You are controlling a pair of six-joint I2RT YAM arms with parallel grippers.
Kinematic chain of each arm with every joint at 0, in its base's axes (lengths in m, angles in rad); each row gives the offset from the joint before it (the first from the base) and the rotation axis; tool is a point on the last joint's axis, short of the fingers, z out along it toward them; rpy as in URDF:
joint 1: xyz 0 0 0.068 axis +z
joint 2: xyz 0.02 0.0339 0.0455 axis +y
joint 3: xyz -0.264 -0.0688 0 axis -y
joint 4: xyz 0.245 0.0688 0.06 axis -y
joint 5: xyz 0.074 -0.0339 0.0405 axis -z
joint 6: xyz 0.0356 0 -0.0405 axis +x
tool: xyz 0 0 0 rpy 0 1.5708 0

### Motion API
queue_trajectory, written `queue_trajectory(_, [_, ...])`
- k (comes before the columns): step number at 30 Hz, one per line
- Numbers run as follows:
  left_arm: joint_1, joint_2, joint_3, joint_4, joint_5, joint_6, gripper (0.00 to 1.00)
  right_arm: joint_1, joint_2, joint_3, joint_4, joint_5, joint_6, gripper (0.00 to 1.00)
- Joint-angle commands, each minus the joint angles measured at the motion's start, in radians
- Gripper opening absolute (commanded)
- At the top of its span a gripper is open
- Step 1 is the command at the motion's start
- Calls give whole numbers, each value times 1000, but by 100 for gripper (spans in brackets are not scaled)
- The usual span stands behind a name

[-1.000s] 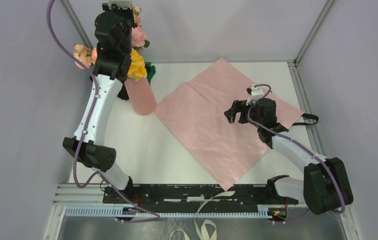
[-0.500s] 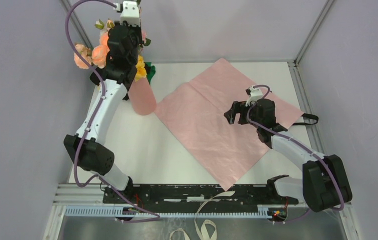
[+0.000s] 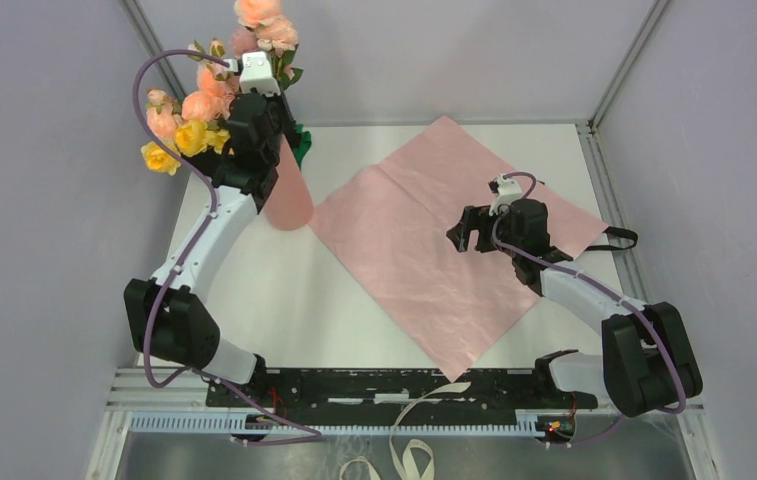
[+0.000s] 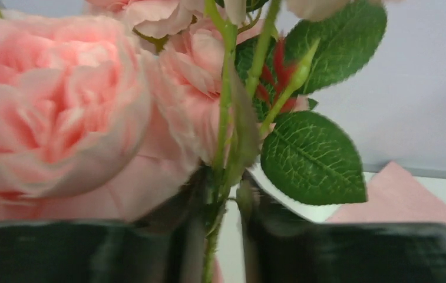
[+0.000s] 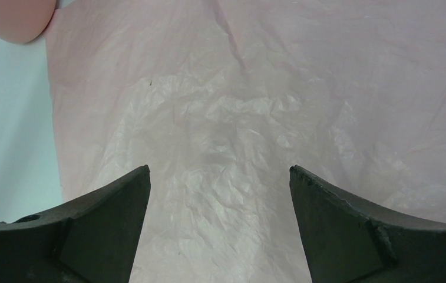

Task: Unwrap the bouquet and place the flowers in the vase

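Left gripper [image 4: 220, 194] had the stems of the flowers [image 4: 49, 112] right between its fingers, blooms fanned out above it. The shot was too blurry to tell if it was squeezing them or just loose around them. The vase [image 3: 290, 195] stood right next to it, lower down. Right gripper [image 5: 220, 200] hung wide open and empty just over the pink paper [image 5: 255, 118].

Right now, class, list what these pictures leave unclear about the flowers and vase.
Vase mouth: top view, left arm covers it.
Left gripper grip on stems: left wrist view, blurred.
Top flowers: top view, cut by upper edge.
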Motion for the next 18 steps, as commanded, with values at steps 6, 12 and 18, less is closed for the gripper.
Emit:
queue_trajectory(6, [-25,-54,115,-66,71,-57,76,-2,5,-18,71,-35,23,93])
queue_trajectory(12, [-55,-85,176,-98,70,-41,81,-1,15,-18,71,-33,18,93])
queue_trajectory(18, [-60,-63,234,-103,85,-30,77,-1,17,-24,80,-38,25,93])
